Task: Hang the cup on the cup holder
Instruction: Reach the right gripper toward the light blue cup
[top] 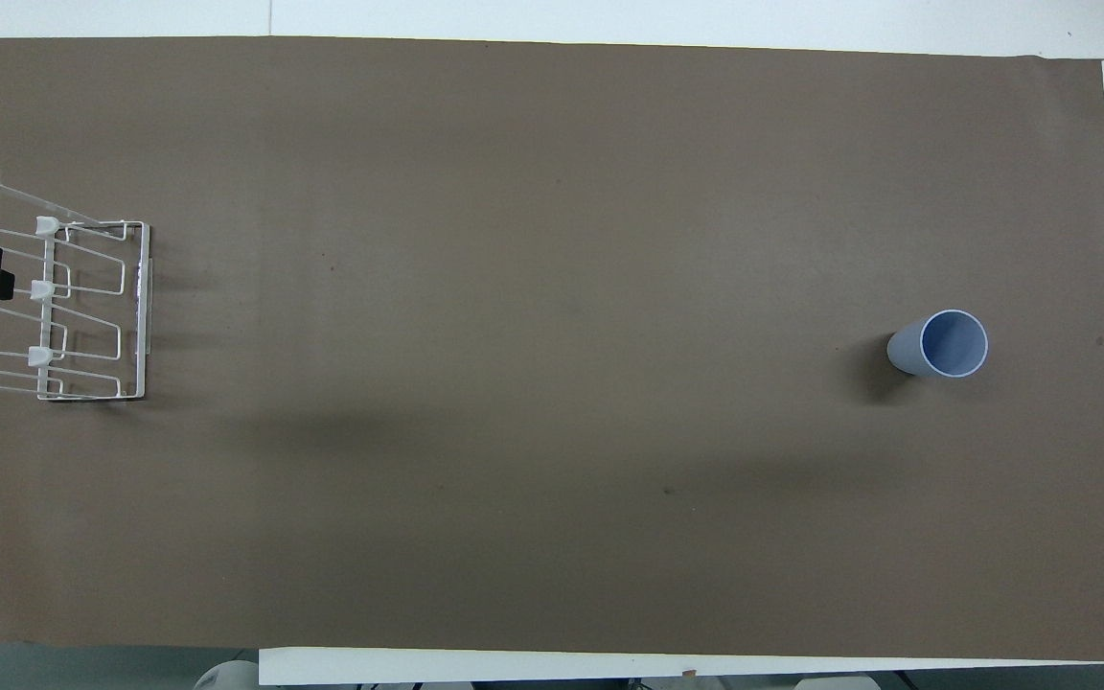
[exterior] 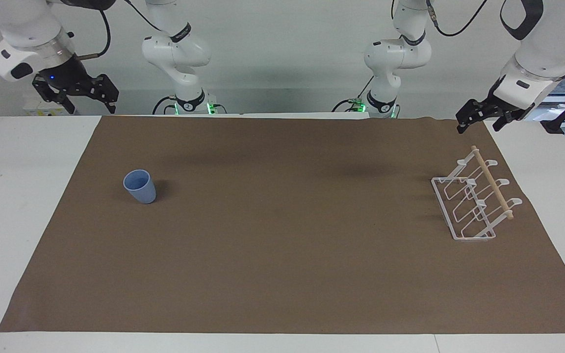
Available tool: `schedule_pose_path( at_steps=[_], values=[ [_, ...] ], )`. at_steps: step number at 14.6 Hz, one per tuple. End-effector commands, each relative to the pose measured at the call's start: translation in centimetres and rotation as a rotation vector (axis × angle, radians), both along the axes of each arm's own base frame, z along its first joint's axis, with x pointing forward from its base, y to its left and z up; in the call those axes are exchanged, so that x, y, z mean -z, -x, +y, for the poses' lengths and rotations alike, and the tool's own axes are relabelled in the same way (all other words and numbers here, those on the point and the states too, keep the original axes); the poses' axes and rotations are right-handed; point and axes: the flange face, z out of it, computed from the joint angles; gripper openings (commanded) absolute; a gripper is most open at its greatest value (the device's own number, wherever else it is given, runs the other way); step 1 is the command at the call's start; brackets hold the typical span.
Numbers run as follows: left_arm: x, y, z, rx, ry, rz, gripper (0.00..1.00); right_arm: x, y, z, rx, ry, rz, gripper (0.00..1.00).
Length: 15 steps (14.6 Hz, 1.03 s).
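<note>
1. Fingers of both grippers stand spread apart, holding nothing.
2. Upright, rim up, the light-blue cup (exterior: 140, 186) sits on the brown mat (exterior: 282, 245), about 9 o'clock in the facing view, toward the right arm's end.
3. At 3 o'clock stands the white wire cup holder (exterior: 474, 201), well apart from it.
4. Right gripper (exterior: 86, 95) and left gripper (exterior: 481, 117) hang raised over the table's (exterior: 17, 206) ends.

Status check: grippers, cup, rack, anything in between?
Left gripper and right gripper raised at their table ends, open, empty. Cup upright toward right arm's end; cup holder toward left arm's. Nothing between on brown mat.
</note>
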Motion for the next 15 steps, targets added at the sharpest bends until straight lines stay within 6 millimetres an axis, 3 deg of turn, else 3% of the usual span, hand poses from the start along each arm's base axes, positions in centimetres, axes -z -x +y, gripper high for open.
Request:
schedule_pose_path(
  at_steps=[1,5,9,12,15],
  values=[
    [0.0,0.4,0.1,-0.013,0.003,0.010,1.00,0.0,0.2,-0.4,0.017,-0.021,-0.009,1.00],
    [0.0,0.4,0.1,-0.013,0.003,0.010,1.00,0.0,0.2,-0.3,0.017,-0.014,-0.005,1.00],
    [0.0,0.4,0.0,-0.010,0.002,0.010,1.00,3.3,0.8,-1.0,-0.029,-0.024,-0.052,1.00],
    [0.1,0.3,0.1,-0.013,0.003,0.011,1.00,10.8,0.2,-2.4,-0.069,-0.030,-0.086,1.00],
    [0.0,0.4,0.0,-0.012,0.003,0.013,1.00,19.5,0.2,-6.0,-0.163,-0.039,-0.087,0.99]
  ],
)
